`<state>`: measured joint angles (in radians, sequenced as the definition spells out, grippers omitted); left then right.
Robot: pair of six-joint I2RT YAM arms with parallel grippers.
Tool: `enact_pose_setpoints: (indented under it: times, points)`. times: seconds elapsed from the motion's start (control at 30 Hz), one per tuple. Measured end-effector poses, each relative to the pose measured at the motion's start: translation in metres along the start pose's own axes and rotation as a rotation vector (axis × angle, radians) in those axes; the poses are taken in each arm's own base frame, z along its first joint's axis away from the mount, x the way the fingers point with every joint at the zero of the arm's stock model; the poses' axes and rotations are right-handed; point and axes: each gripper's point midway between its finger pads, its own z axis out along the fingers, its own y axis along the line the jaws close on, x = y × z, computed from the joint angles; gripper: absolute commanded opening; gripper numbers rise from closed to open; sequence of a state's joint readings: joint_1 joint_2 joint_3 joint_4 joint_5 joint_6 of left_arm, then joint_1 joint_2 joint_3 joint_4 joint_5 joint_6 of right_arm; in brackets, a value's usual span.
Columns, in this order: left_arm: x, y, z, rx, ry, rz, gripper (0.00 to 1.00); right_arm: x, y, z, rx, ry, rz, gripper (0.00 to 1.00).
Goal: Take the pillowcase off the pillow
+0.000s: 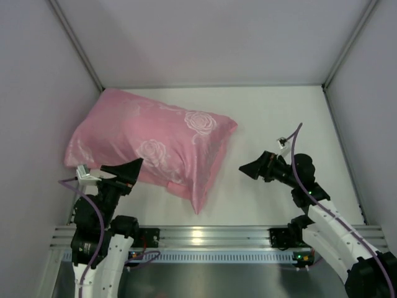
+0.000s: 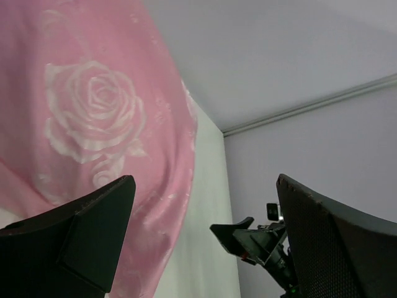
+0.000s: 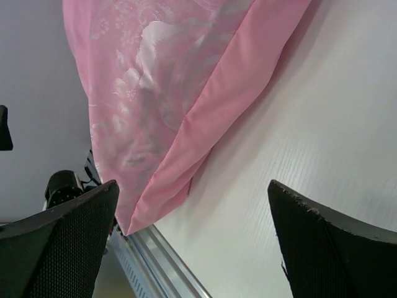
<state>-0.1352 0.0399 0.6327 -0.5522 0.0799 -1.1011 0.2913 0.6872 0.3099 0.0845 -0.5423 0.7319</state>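
Pillowcase (image 1: 149, 146) sits left-centre on the worktop (image 1: 279, 118), pillow hidden inside. Both spread and empty: left pincer (image 1: 127, 174) at its near edge, right pincer (image 1: 250, 167) well apart. I'd have the right pinch only the loose corner flap while the left pins the bulk.

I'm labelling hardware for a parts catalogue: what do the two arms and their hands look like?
The left arm and right arm have white shell links with black joints; a purple cable runs along each. The left hand and right hand are black, with broad wedge-shaped fingers, finely textured. No readable markings show.
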Motion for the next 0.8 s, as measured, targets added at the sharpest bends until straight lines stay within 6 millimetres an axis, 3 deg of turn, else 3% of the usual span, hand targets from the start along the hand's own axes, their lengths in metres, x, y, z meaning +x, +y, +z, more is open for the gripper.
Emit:
enact_pose_setpoints:
  times: [0.1,0.33,0.7,0.8]
  points:
    - [0.003,0.025,-0.002,-0.105,-0.001,-0.004,0.99,0.006,-0.009,0.005,0.023,0.036,0.025,0.99]
    - [0.008,0.046,0.0,-0.204,0.016,-0.003,0.98,0.024,-0.006,0.026,-0.017,0.136,0.062,0.99]
    - [0.018,0.051,0.004,-0.234,0.088,0.017,0.97,0.08,0.048,0.08,-0.178,0.337,0.03,1.0]
    - [0.024,0.052,0.006,-0.243,0.121,0.019,0.97,0.103,0.064,0.09,-0.214,0.391,0.02,0.99]
